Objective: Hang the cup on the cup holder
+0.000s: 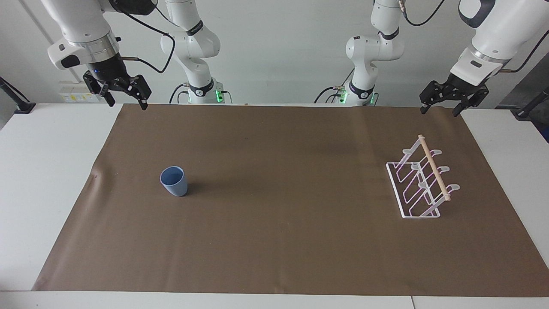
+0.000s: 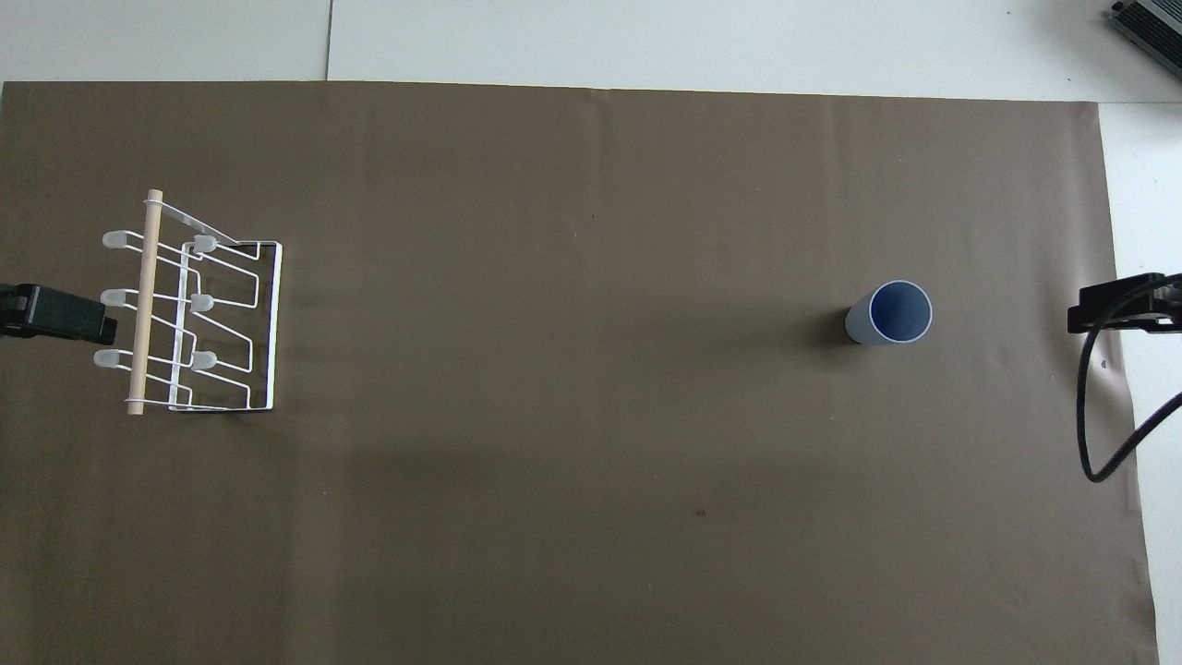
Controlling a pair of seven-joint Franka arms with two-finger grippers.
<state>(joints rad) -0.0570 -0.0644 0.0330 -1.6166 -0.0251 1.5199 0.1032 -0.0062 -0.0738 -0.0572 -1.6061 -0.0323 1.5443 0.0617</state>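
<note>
The light-blue cup (image 1: 174, 181) (image 2: 891, 312) stands upright, mouth up, on the brown mat toward the right arm's end of the table. The white wire cup holder (image 1: 422, 184) (image 2: 199, 314), with a wooden dowel (image 1: 434, 167) along its top, stands toward the left arm's end; nothing hangs on its prongs. My right gripper (image 1: 127, 103) hangs open and empty over the mat's right end, well apart from the cup. My left gripper (image 1: 439, 111) is likewise open and empty, raised over the mat's left end, apart from the holder. Both arms wait.
The brown mat (image 1: 274, 240) covers most of the white table (image 1: 43, 171). A black cable (image 2: 1108, 443) loops down from the right arm. A grey device (image 2: 1150, 28) sits at the table's corner farthest from the robots. Black clamps (image 1: 19, 105) stand at the table's ends.
</note>
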